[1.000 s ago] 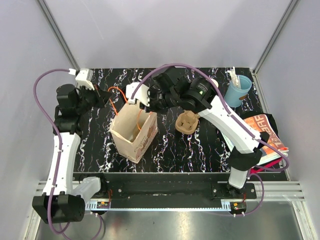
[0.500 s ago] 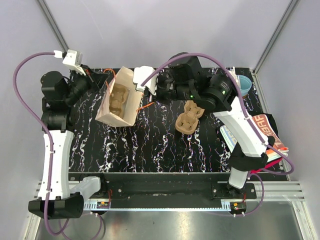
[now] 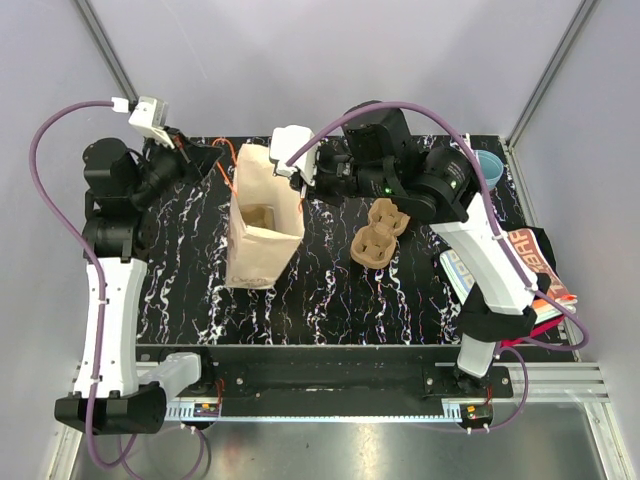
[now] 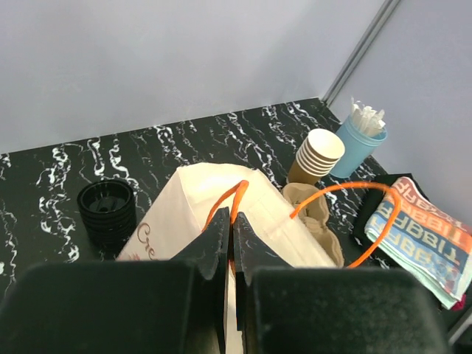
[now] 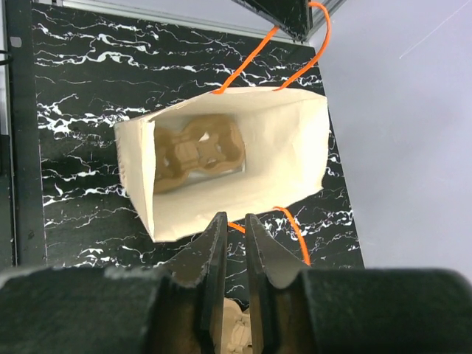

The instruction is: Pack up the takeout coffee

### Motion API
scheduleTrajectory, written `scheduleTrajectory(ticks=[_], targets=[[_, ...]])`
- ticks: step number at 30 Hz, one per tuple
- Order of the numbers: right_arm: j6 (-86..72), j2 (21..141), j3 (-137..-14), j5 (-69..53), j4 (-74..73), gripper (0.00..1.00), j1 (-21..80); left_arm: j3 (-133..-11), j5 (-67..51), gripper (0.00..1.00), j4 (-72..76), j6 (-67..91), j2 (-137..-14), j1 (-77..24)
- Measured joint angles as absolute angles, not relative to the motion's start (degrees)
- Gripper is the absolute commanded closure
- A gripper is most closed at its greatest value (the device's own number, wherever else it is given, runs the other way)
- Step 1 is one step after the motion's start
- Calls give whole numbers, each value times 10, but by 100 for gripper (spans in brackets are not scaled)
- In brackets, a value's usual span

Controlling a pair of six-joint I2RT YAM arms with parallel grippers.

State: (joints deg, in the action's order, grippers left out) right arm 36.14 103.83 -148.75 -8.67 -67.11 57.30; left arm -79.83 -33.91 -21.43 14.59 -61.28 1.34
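While the paper bag [image 3: 262, 235] stands upright with a pulp carrier [image 5: 195, 151] at its bottom, hold its mouth wide and level. The left gripper [image 4: 232, 217] is clamped on one orange handle [image 4: 221, 209]. The right gripper [image 5: 236, 221] has its jaws nearly meeting at the opposite rim, and whether it grips is unclear. The takeout coffee shows in no view.

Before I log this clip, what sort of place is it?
Likely a robot test cell staged as a coffee counter: plain grey walls, aluminium rail, a paper bag and stacked paper cups.
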Motion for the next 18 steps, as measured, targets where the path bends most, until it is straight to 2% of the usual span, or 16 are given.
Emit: scheduleTrajectory(ticks=[5, 7, 9, 10, 12, 13, 16, 17, 18], targets=[[361, 1038, -1484, -86, -671, 75, 565, -820, -353, 100, -220, 155, -612, 8], [359, 1037, -1484, -86, -671, 68, 561, -821, -359, 98, -221, 161, -610, 6], [357, 1036, -1484, -86, -671, 59, 558, -814, -361, 87, -221, 161, -607, 6], [356, 1035, -1482, -86, -671, 49, 557, -804, -361, 82, -221, 161, -603, 6], [353, 1027, -1467, -86, -669, 40, 556, -768, -358, 79, -213, 153, -592, 6], [353, 1023, -1459, -87, -668, 34, 555, -746, -355, 69, -215, 147, -588, 6], [352, 1011, -1433, -87, -664, 27, 552, -686, -347, 54, -220, 130, -590, 7], [352, 1010, -1430, -87, -662, 24, 551, -675, -345, 44, -224, 126, -595, 8], [351, 1010, -1426, -87, -660, 23, 550, -665, -343, 41, -232, 123, -601, 9]])
